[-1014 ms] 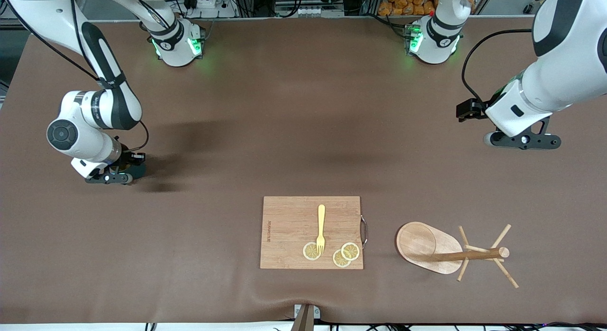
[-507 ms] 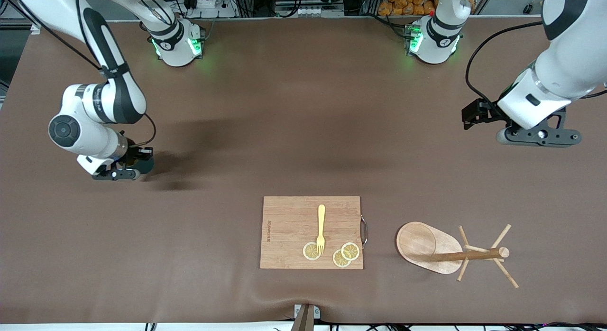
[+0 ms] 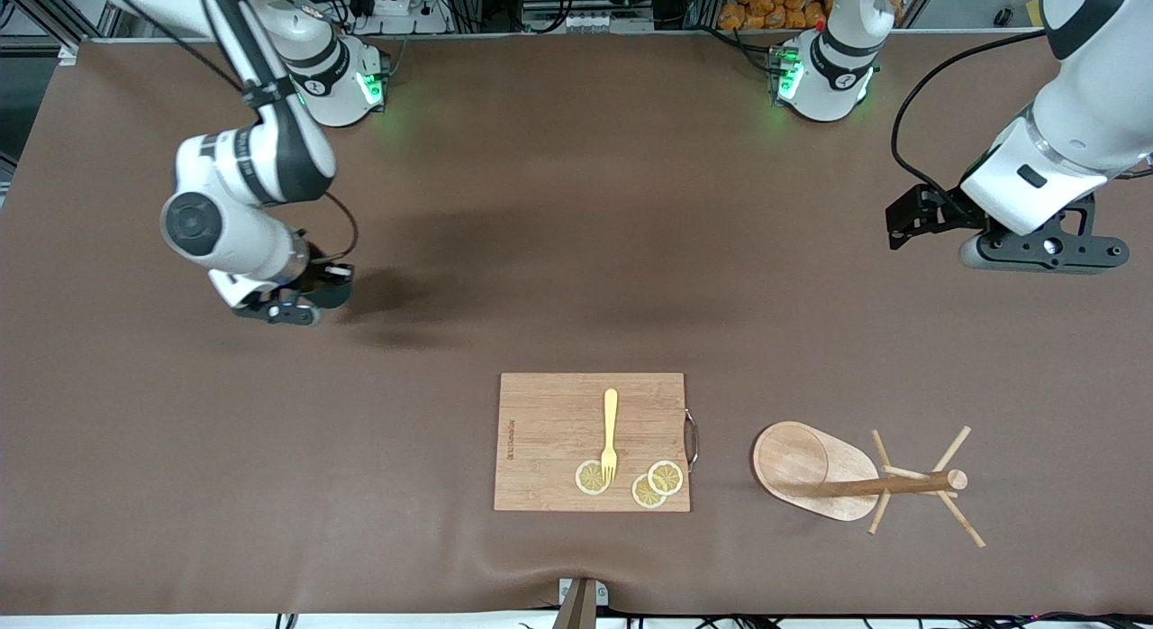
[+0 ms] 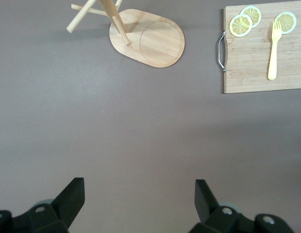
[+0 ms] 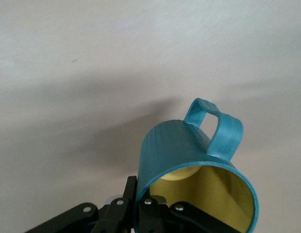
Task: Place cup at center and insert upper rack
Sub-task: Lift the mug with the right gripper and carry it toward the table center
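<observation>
Open fingers (image 4: pixel 68 199) over table (image 4: pixel 141 136); rack (image 4: pixel 145 41) upright.

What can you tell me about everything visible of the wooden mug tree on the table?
The mug tree is light wood: an oval base with a round recess, a round central post and thin angled pegs near its top. It stands upright on the brown table, toward the left arm's end, beside the cutting board and apart from it. No mug hangs on it and no gripper touches it.
</observation>
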You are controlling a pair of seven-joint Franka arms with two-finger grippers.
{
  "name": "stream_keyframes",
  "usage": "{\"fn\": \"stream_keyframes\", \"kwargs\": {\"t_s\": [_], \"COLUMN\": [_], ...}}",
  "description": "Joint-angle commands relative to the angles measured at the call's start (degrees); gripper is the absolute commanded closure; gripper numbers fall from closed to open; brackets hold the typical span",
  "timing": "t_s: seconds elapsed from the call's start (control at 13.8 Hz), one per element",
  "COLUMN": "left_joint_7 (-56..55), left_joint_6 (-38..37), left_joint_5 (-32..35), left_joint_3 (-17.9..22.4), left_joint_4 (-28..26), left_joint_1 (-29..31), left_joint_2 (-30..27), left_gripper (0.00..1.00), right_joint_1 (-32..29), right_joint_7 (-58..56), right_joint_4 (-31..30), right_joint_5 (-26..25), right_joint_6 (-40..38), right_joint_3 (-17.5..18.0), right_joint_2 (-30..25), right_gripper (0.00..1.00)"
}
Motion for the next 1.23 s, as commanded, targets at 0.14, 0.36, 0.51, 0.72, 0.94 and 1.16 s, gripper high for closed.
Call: {"fn": "stream_keyframes", "kwargs": {"t_s": [0.14,0.36,0.51,0.72,0.94,1.16], "left_joint_7": [-0.6,-0.6,-0.5,-0.5,-0.5,-0.5], "left_joint_6": [0.6,0.6,0.6,0.5,0.5,0.5], "left_joint_5": [0.2,0.2,0.2,0.2,0.2,0.2], "left_joint_3": [-0.4,-0.3,-0.3,-0.4,-0.4,-0.4], "left_joint_4": [-0.8,-0.8,-0.8,-0.8,-0.8,-0.8], "left_joint_1": [0.2,0.3,0.3,0.3,0.3,0.3], "left_joint_2": [-0.8,-0.7,-0.7,-0.7,-0.7,-0.6], "left_gripper": [0.00,0.00,0.00,0.00,0.00,0.00], "right_joint_1": [11.1,15.0,18.3,24.1,27.6,29.8], "right_joint_7": [20.7,28.9,39.0,51.2,62.8,70.5], "right_joint_4": [3.3,5.8,8.2,13.7,20.5,26.0], "right_joint_5": [5.9,14.0,14.5,14.5,14.2,14.2], "right_joint_6": [-1.2,0.2,2.9,6.2,6.5,6.9], "right_joint_3": [-0.4,-0.5,-0.5,-0.5,-0.5,-0.5], "right_joint_2": [-0.2,0.8,2.9,8.2,14.5,18.9], "right_gripper": [1.00,1.00,1.00,1.00,1.00,1.00]}}
